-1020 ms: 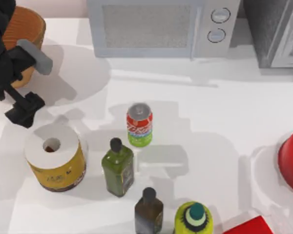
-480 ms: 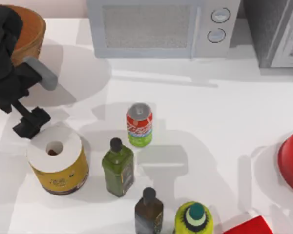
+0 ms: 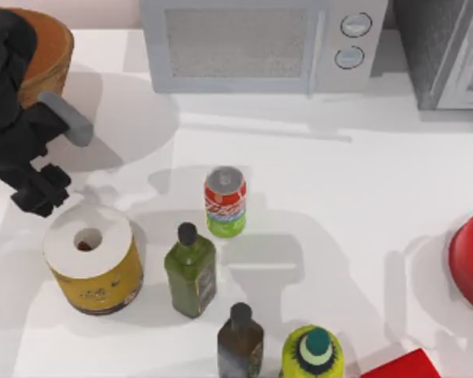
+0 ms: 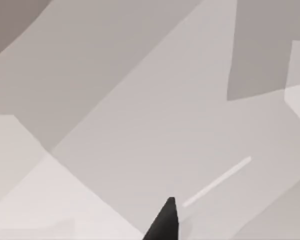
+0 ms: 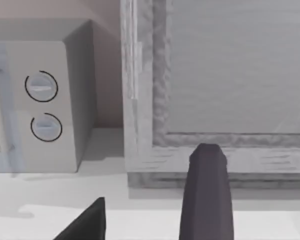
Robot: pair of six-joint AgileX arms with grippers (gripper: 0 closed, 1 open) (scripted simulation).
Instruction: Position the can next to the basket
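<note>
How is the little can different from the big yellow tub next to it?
The can is slim; the yellow tub is much wider. The can is red, white-blue and green with a silver lid; the tub is yellow with a white top that has a hole. Both stand upright on the white table.

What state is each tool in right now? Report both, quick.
Left tool: above the table's left side near the yellow cylinder, holding nothing; open or closed cannot be told.
Right tool: open, empty, facing the microwave.
</note>
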